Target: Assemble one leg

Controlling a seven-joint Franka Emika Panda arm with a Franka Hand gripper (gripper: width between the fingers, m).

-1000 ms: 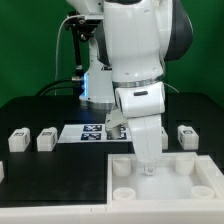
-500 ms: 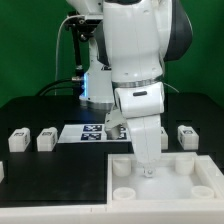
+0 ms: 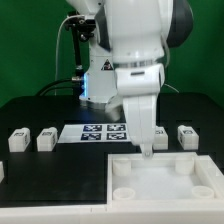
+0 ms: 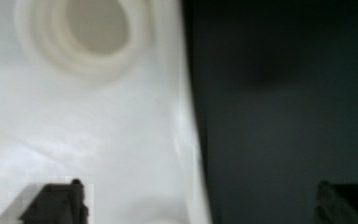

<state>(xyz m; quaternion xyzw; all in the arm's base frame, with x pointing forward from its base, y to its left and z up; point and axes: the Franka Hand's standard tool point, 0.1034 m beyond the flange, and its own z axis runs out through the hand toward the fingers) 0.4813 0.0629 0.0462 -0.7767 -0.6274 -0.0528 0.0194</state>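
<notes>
The large white tray-like part [image 3: 160, 180] lies at the front of the black table, with round corner sockets [image 3: 123, 170]. My gripper [image 3: 146, 153] hangs over the tray's far edge, open and empty. In the wrist view my gripper [image 4: 201, 205] straddles that edge, dark fingertips [image 4: 51, 200] wide apart, with the tray [image 4: 87, 120] and one socket [image 4: 83, 35] below. Two legs [image 3: 18, 140] [image 3: 46, 139] stand at the exterior view's left. Another leg [image 3: 186, 134] stands at the right, and one more [image 3: 162, 133] is partly hidden behind the arm.
The marker board [image 3: 98, 132] lies flat behind the tray, in the middle of the table. The robot base [image 3: 95, 85] and cables stand at the back. In the wrist view, black table [image 4: 282, 110] shows beside the tray's edge.
The arm has risen a little. The gripper stayed over the tray's far edge. It stays open and empty.
</notes>
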